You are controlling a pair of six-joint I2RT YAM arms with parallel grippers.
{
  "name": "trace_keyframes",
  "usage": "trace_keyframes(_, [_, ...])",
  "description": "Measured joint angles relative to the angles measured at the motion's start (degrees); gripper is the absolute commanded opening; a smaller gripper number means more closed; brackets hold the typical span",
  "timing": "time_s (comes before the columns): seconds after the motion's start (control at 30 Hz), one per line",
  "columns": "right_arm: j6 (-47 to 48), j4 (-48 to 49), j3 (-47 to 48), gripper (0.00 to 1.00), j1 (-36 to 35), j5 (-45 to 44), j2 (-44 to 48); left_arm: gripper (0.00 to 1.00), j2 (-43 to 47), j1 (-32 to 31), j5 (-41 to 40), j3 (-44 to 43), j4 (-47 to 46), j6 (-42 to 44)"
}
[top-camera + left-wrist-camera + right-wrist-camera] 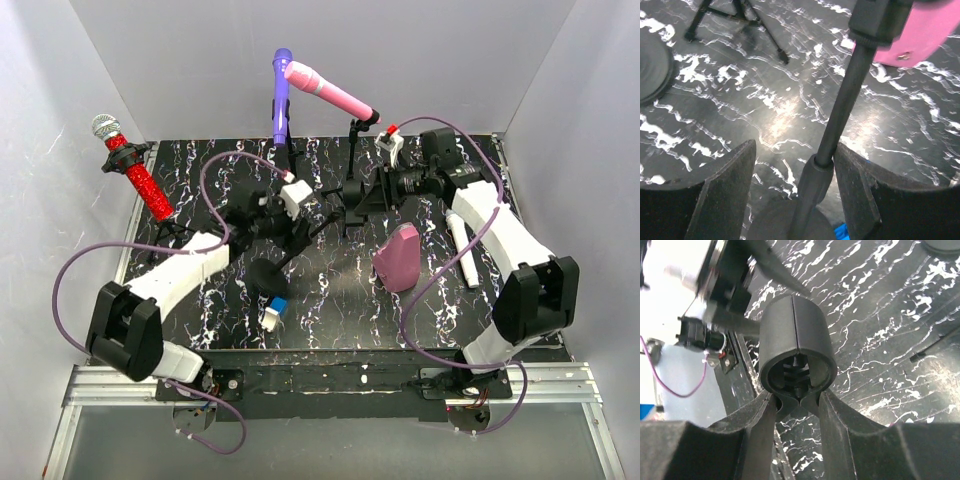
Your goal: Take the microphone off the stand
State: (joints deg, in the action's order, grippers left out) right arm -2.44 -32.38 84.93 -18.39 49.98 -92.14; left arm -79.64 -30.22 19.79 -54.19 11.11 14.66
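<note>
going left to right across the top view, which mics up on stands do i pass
red glitter microphone → purple microphone → pink microphone

Right pincer (pixel 797 401) tight on black stand clip (pixel 796 340), marbled tabletop (pixel 880 315) beyond

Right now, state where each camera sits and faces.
Top external: above and behind the bases, looking down on the table; left arm and right arm show.
Left wrist: on that arm, facing down past its fingers at a stand pole.
Right wrist: on that arm, facing along its fingers at an empty clip.
Shared: pink case, top and left wrist.
</note>
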Motion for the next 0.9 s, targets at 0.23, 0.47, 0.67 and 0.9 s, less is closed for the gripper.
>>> trace_keyframes(0.23, [10.8, 3.8, -8.4, 0.01, -0.6, 5.5, 6.1, 0.49, -6.2, 4.9, 21.6, -5.6, 7.0, 2.6])
trace_keyframes(0.47, [14.1, 5.2, -9.0, 0.01, -1.1, 6.6, 6.6, 0.36, -11.1, 4.9, 30.6, -10.2, 19.3, 16.7])
trace_keyframes(0.67, [12.5, 6.5, -10.3, 0.01, -1.3, 6.0, 7.5, 0.00, -11.7, 4.9, 30.0, -12.0, 24.2, 25.2])
trace_keyframes(0.9, [-5.5, 8.2, -10.6, 0.01, 0.2, 2.2, 7.3, 0.00, 1.5, -4.2, 3.2, 5.6, -4.0, 15.3])
